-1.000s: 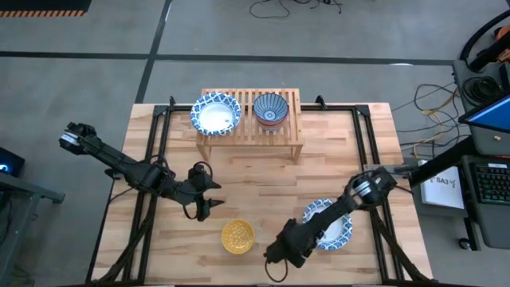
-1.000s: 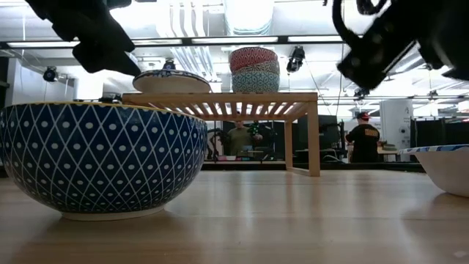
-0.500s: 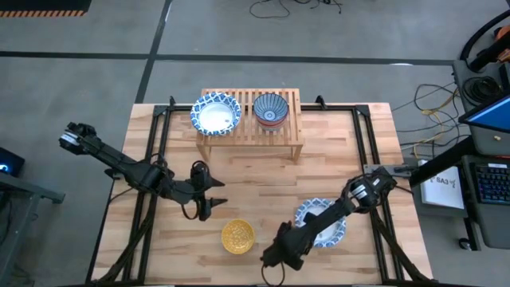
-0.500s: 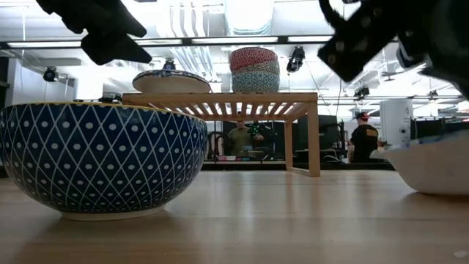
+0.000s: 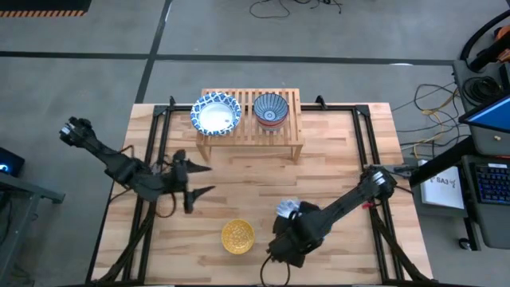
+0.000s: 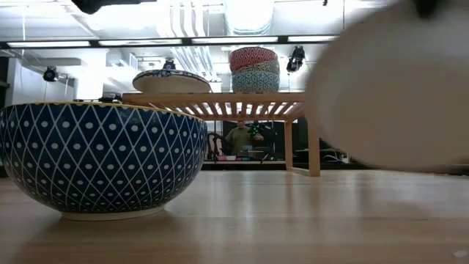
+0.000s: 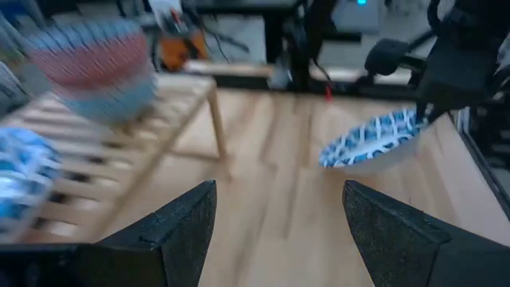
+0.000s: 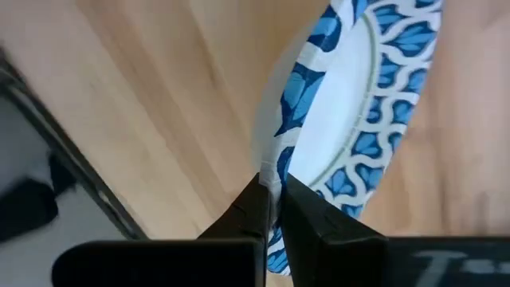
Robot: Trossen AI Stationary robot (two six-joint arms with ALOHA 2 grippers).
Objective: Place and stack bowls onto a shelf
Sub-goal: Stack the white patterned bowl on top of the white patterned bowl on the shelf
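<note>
The right gripper [image 8: 271, 209] has its two dark fingers pinched tight on the rim of a wide white bowl with a blue leaf-patterned border [image 8: 351, 119], and the bowl hangs tilted from that grip, clear of the light wooden tabletop [image 5: 335, 151]. From above, most of the bowl is hidden under the right arm near the front of the table, so how far it is lifted is hard to judge.

The left gripper [image 5: 195, 180] hovers over the table's left side with its fingers spread apart, carrying nothing. A small yellow patterned bowl [image 5: 237, 236] sits near the front edge, between the two grippers.

The low slatted light-wood shelf [image 5: 291, 127] stands at the back, already bearing a matching wide blue-rimmed white bowl [image 5: 215, 115] and, beside it, a small stack topped by a red-patterned bowl [image 5: 271, 110].

The step in hand looks like carrying the gripped bowl to the shelf. Next it needs levelling, then lowering squarely into its twin.
</note>
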